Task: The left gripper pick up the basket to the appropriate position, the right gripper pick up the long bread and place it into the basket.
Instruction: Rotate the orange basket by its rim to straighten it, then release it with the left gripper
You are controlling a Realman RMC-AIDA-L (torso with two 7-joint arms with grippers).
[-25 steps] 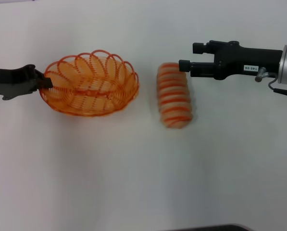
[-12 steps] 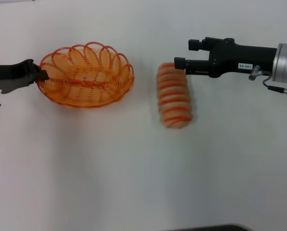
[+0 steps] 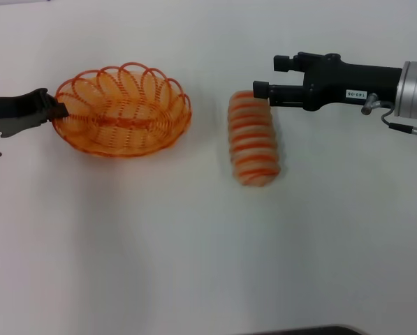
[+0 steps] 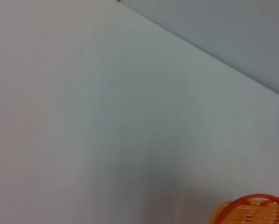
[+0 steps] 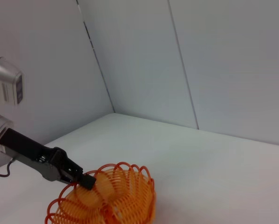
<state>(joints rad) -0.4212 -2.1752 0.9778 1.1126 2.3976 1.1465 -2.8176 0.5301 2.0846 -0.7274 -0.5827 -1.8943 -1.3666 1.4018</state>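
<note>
Orange basket [image 3: 121, 110] is clamped at its left rim by left gripper [image 3: 56, 110]; open right gripper [image 3: 261, 91] hovers near long bread [image 3: 252, 138].

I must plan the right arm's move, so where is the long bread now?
In the head view the long bread lies on the table right of the basket, its far end by the open right pincer.

A plain white table [image 3: 194, 265] is filling the frame; pale grey wall panels [image 5: 214, 60] are rising behind it
</note>
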